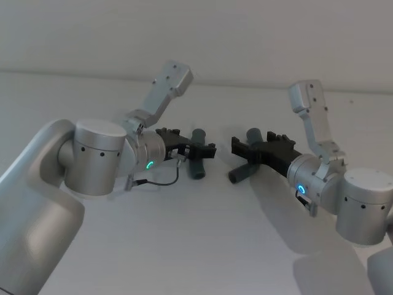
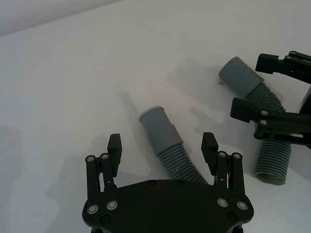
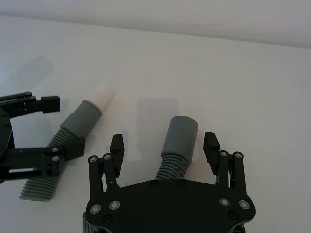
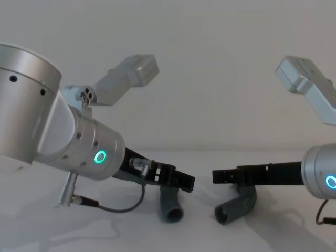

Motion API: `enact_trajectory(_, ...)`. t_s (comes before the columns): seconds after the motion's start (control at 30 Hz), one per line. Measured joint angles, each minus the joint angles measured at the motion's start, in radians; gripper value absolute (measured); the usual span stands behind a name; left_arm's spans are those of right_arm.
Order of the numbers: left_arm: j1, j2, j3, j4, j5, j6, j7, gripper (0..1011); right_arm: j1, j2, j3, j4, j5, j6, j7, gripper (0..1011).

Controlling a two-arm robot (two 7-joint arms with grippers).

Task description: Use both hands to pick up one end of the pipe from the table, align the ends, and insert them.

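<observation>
Left gripper (image 2: 162, 143) is low over the table (image 2: 73, 82), fingers (image 2: 114, 145) spread wide, one each side of the left pipe piece (image 2: 167, 148). I see a gap on both sides, so no grip. The piece lies flat, its smooth end (image 2: 156, 127) pointing away from the wrist. Right gripper (image 3: 164, 144) is the same: fingers wide, straddling the right pipe piece (image 3: 177, 145) without touching it. In my head view the two pieces lie side by side with bare table between them, gripper tips facing each other across that gap. Chest view confirms both pieces rest on the table under the fingers.
</observation>
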Motion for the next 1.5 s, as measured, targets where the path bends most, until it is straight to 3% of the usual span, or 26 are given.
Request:
enact_trajectory(0.37, -0.001, -0.013, -0.012, 0.011, -0.011, 0.033, -0.014, 1000, 0.013, 0.007, -0.012, 0.004, -0.026, 0.014, 0.004, 996)
enact_trajectory(0.87, 0.000, -0.015, -0.021, 0.010, -0.004, 0.042, -0.022, 1000, 0.052, 0.072, -0.059, -0.034, -0.089, 0.099, 0.039, 996)
enact_trajectory(1.5, 0.000, -0.020, -0.014, 0.009, 0.021, 0.033, -0.028, 1000, 0.064, 0.108, -0.078, -0.056, -0.109, 0.183, 0.086, 996)
